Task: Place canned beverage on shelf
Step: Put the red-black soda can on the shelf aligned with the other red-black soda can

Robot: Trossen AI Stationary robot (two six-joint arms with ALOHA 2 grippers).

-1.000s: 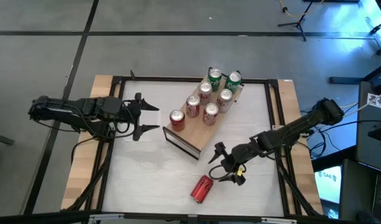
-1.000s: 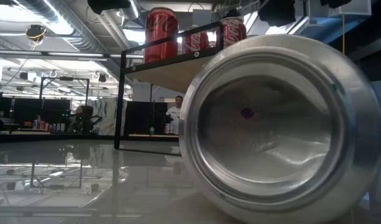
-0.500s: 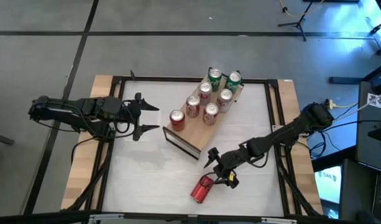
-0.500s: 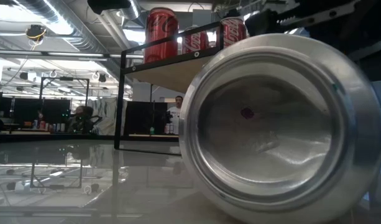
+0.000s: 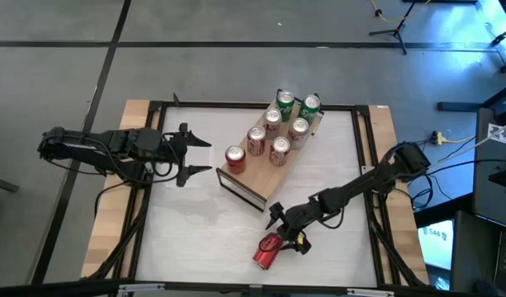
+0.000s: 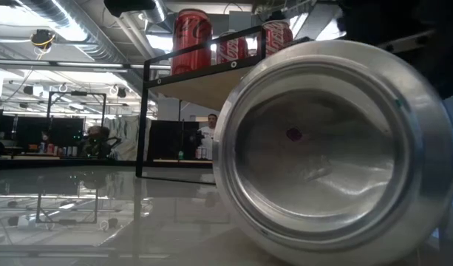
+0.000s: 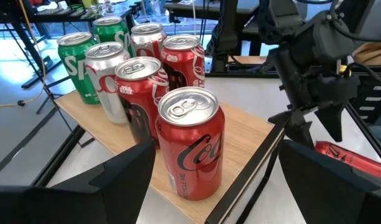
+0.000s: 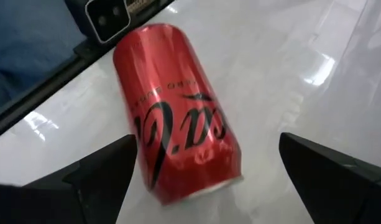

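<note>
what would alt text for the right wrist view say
A red aluminium drink can lies on its side on the glossy white table, centred between the two dark fingers of the open right gripper, which do not touch it. A dark frame bar crosses one corner.

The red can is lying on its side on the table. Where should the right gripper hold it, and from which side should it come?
Grip the red can across the middle of its round body, coming down from above. It lies flat with both long sides free, and the open right gripper already hangs over its upper end.
</note>
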